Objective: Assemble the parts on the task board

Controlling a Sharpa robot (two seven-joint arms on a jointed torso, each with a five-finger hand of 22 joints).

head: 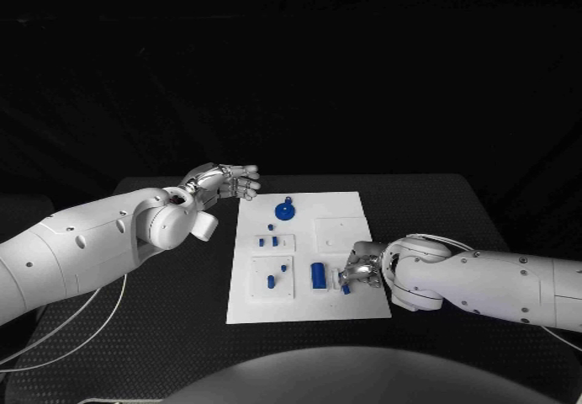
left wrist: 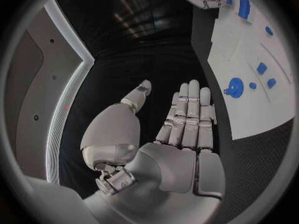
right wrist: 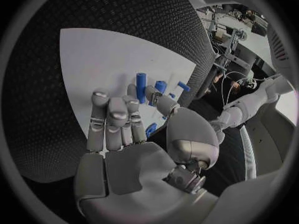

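The white task board [head: 351, 215] lies in the middle of the black table. On it are a round blue part with a knob [head: 284, 210] [left wrist: 234, 88], several small blue pieces such as one pair [head: 266, 242], and a blue cylinder [head: 319, 275] [right wrist: 141, 79]. My left hand [head: 224, 181] [left wrist: 187, 119] hovers off the board's far left corner, fingers straight and apart, holding nothing. My right hand [head: 362, 269] [right wrist: 124, 124] sits over the board's near right part with its fingers curled, just right of the cylinder. A small blue piece [head: 346, 289] [right wrist: 151, 129] shows under its thumb; whether it is held is unclear.
Black table surface [head: 436, 210] surrounds the board on all sides. A white cable [head: 73, 324] trails over the table's left side under my left arm. The board's near left corner [head: 249, 311] carries a white plate with two blue pegs.
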